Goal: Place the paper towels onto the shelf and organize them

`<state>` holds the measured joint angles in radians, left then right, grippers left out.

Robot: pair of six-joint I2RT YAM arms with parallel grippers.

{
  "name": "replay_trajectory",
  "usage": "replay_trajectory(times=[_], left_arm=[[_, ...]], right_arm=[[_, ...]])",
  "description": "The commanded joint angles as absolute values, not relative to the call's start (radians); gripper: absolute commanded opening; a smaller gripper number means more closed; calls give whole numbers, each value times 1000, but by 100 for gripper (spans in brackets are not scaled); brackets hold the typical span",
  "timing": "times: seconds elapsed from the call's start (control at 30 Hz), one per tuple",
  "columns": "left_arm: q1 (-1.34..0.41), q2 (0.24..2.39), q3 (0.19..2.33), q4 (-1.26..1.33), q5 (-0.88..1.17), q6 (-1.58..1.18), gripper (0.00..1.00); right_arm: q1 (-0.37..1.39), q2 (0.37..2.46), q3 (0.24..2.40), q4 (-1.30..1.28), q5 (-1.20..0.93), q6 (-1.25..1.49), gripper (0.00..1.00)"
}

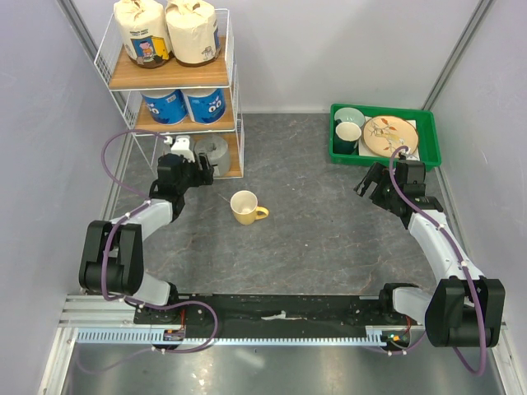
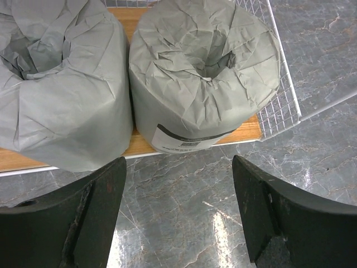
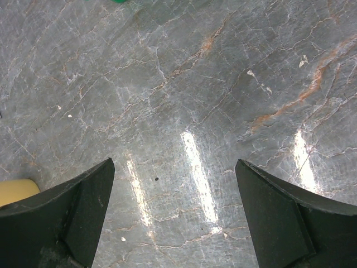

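The white wire shelf (image 1: 233,99) stands at the back left. Two cream cartoon-print rolls (image 1: 169,31) sit on its top board, two white-and-blue rolls (image 1: 185,104) on the middle board. Two grey rolls stand on the bottom board (image 2: 245,131): one at the right (image 2: 203,72), one at the left (image 2: 58,84); in the top view one grey roll (image 1: 216,154) shows beside the arm. My left gripper (image 1: 191,164) is open and empty, just in front of the grey rolls (image 2: 178,190). My right gripper (image 1: 372,183) is open and empty over bare table (image 3: 175,190).
A yellow mug (image 1: 245,206) stands on the table between the arms; its edge shows in the right wrist view (image 3: 17,190). A green tray (image 1: 428,152) with a plate, cup and bowl sits at the back right, just behind my right gripper.
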<state>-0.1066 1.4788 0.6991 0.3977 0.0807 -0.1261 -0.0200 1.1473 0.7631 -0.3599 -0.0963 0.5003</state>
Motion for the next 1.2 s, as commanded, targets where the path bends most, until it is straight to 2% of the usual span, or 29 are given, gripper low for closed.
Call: replay_trajectory(times=[0.0,1.17], left_arm=[[-103,1491,741,408,71,-121,83],[-104,1600,844,384,5,-46,81]], right_arm=[[-23,1141,769,-339,-80,491,98],[-23,1175,793,-344,-74,486,98]])
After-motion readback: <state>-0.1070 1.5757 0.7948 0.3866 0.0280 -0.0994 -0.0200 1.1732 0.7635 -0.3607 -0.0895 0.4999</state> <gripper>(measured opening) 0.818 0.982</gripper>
